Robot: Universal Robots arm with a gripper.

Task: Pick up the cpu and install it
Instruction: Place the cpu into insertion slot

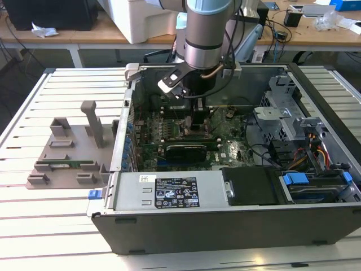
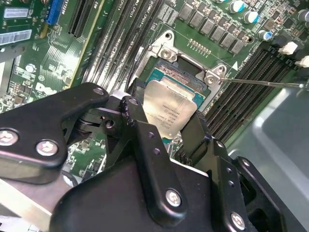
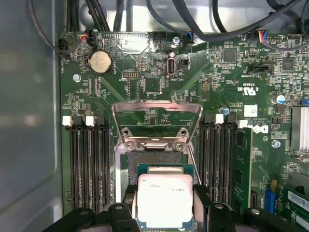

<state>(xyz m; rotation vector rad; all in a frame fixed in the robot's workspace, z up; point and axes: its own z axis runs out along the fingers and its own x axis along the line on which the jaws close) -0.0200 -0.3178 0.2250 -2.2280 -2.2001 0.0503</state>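
Observation:
The cpu (image 3: 165,200) (image 2: 171,108), a silvery square chip with a green rim, sits between my black fingers (image 3: 121,213) in both wrist views. My gripper (image 2: 166,118) (image 3: 166,212) is shut on the cpu from two opposite sides. It holds the chip right over the dark socket (image 3: 145,162) (image 2: 164,72), partly covering it. I cannot tell whether the chip touches the socket. The socket's metal load frame (image 3: 157,104) stands swung open. In the exterior view my gripper (image 1: 194,129) reaches down into the open computer case (image 1: 225,226), onto the motherboard (image 1: 225,149).
Black memory slots (image 3: 87,164) flank the socket on both sides, and a green memory stick (image 3: 243,164) stands in one. Cables (image 3: 217,19) run along the board's edge. A grey fixture (image 1: 70,149) lies on the slatted table at the exterior view's left. Drive bays (image 1: 304,141) fill the case's right.

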